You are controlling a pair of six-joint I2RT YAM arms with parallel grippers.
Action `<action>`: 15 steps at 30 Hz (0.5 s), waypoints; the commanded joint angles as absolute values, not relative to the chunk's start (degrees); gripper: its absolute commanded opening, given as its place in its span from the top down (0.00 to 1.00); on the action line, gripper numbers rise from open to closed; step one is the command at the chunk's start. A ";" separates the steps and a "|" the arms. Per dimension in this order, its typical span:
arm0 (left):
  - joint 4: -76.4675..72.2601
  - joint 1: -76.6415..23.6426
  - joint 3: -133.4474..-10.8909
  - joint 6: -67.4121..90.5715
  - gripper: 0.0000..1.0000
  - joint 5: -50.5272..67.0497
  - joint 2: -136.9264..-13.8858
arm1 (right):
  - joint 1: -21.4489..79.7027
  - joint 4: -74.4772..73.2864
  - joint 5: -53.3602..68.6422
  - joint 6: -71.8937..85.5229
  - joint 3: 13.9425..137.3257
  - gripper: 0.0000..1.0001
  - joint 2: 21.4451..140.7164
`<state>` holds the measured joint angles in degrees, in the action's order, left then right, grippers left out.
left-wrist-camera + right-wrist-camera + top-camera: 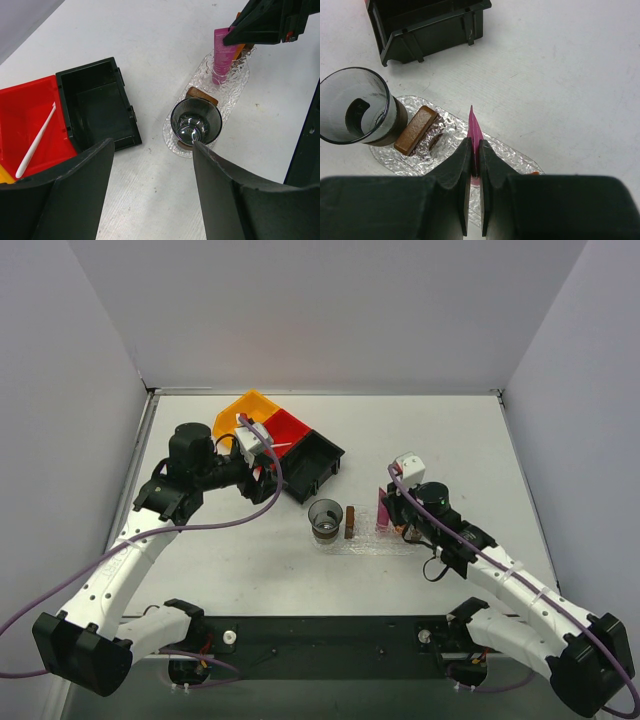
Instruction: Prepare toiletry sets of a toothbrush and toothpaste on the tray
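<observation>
The white toothbrush [36, 142] lies slanted in the red bin [20, 115]. My left gripper [151, 145] hovers open above the bare table in front of the bins, nothing between its fingers; from above it shows at the bins [268, 478]. The magenta toothpaste [474, 127] stands upright on the clear bumpy tray [512, 155], with my right gripper [475, 145] shut on its flat upper end. From above, that toothpaste [383, 508] stands a little right of the tray's middle. An orange toothpaste [240, 50] peeks out behind the magenta one, mostly hidden.
A dark glass cup [196, 122] and a brown block [415, 130] stand at the tray's left end. An orange bin [245, 408], the red bin and an empty black bin [97, 105] sit in a row at the back left.
</observation>
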<state>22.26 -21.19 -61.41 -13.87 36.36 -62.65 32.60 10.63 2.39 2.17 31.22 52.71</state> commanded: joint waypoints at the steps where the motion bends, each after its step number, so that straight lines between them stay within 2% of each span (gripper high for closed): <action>1: 19.95 -20.74 -61.87 -14.24 0.26 38.05 -62.40 | 32.17 15.82 3.16 2.37 30.50 1.00 53.35; 15: 20.56 -20.74 -61.70 -14.68 0.26 38.23 -61.88 | 31.20 16.26 4.92 1.76 30.15 1.00 53.61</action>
